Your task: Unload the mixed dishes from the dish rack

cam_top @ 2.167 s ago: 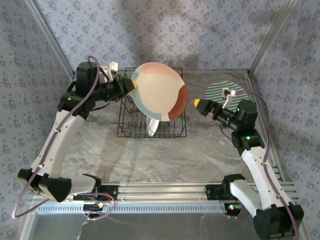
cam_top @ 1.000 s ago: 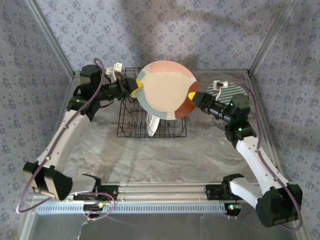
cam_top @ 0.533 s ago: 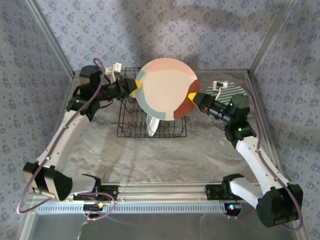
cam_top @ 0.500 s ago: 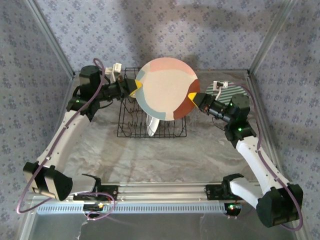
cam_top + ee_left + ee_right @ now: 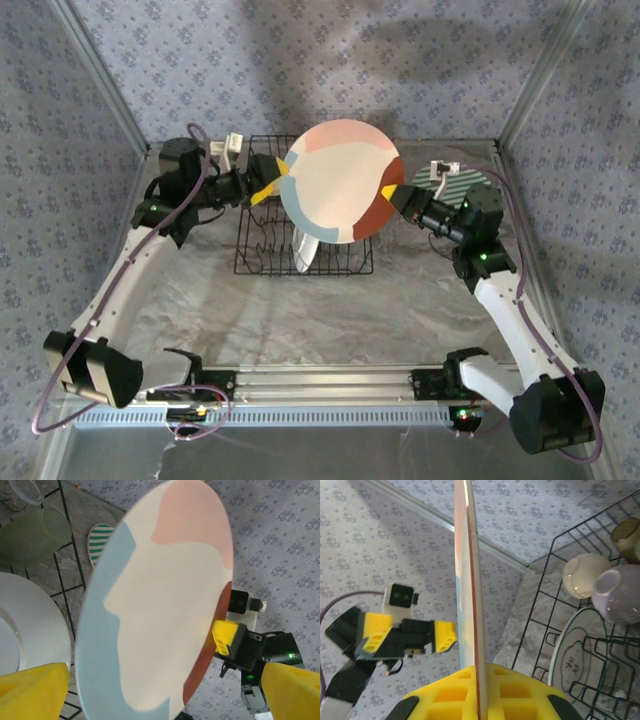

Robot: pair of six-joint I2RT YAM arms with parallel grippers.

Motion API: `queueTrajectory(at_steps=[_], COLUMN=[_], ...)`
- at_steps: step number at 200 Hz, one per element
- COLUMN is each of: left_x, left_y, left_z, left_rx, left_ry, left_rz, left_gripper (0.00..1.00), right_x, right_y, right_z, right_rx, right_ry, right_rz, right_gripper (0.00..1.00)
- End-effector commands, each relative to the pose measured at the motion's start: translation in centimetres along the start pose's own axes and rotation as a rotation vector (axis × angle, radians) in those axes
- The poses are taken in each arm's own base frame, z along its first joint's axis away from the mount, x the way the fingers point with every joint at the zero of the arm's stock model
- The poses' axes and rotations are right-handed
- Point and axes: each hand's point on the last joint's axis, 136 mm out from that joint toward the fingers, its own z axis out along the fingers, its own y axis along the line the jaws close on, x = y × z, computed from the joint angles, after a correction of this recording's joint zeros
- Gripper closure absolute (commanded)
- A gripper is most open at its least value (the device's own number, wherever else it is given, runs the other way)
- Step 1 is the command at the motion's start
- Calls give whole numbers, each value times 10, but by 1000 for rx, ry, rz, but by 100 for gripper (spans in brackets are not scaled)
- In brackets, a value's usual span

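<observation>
- While the top view gives the large round plate with pink, cream, pale-blue and rust colour blocks (image 5: 340, 180) face-on, raised mid-frame over the rectangular black wire dish rack (image 5: 250, 262), the right wrist view gives it edge-on and upright
- Right gripper (image 5: 392, 190) is clenched on that plate's right rim; the right wrist view has the rim sunk between its yellow pads (image 5: 445, 700) at the bottom of the frame
- Left gripper (image 5: 275, 180) has its jaws spread wide, with the plate's left rim between them; in the left wrist view its pads sit in the lower corners, the plate's face between
- At the right of the right wrist view, the rack holds a small cream bowl (image 5: 582, 576), a lilac bowl (image 5: 617, 592), an olive-brown cup (image 5: 626, 535) and a white plate (image 5: 572, 662) standing among the prongs
- A green-and-white striped plate (image 5: 465, 178) lies flat on the grey table (image 5: 330, 310), right of the rack and behind the right arm
- Bare table lies below the rack and to its left in the top view; patterned walls (image 5: 330, 60) close the upper edge and both sides
</observation>
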Motion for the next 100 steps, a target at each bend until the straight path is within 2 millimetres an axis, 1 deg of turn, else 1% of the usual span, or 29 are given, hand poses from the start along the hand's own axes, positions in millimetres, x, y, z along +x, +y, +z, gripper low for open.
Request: queueTrajectory(at_steps=[1,28,46,68,100], left_x=[5,10,15,23,33], left_y=[-16,-21,-23,-26,-21], left_z=[-12,-16,-22,-31,-39], left_rx=[31,42,50,56,42], left_ry=[-18,-11,-16,-33,-47], left_rz=[79,107,139,208,262], left_gripper=[1,1,1,1,1], right_x=[-18,-29,-41,-59,-88], right_y=[13,3,-10,-33,-72], right_z=[-5,-11,-20,-37,-72], right_rx=[-18,17,64,147,272], right_ry=[-55,-103,-150,-232,-393], right_rz=[-55,-37,-21,18,60], right_gripper=[100,100,100,100,100])
